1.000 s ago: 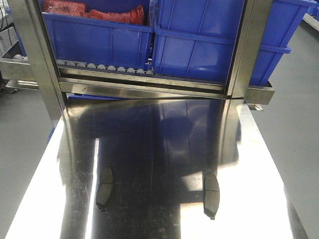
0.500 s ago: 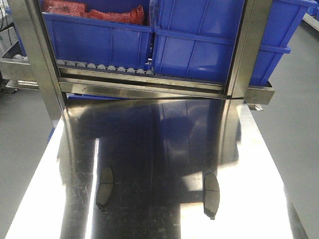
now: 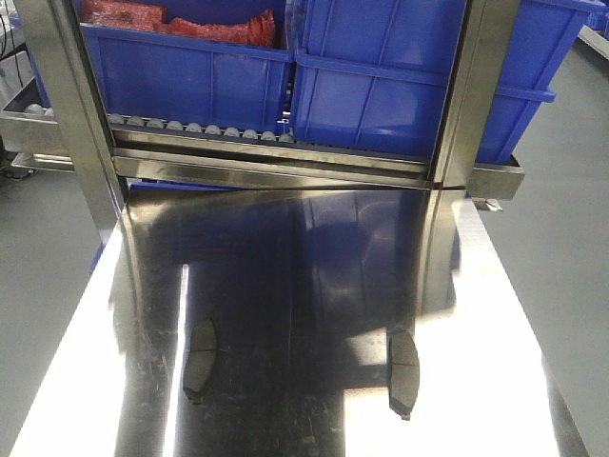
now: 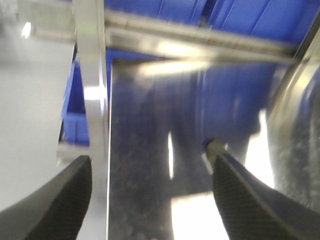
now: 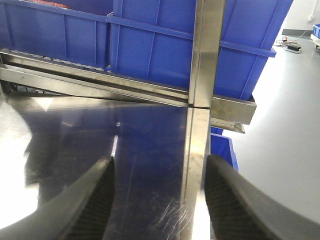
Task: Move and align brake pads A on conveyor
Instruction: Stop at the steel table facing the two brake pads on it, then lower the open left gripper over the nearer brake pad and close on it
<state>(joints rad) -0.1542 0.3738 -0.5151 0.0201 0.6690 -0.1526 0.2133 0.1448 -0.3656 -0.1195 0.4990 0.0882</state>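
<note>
pads: we see left pad (image 3: 200, 360), right pad (image 3: 403, 373) well apart on table (image 3: 304, 267)
left gripper (image 4: 150, 165): spread, empty
right gripper (image 5: 160, 162): spread, empty

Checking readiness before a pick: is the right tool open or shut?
Open: the right tool shows its fingers wide apart, only the steel tabletop between them.

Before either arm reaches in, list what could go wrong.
Both brake pads lie flat on the mirror-like steel tabletop; glare may mislead depth, so a claw could shove one. The left wrist view is blurred, making the left claw's aim hard to check. The right claw faces the upright and might clip it.
</note>
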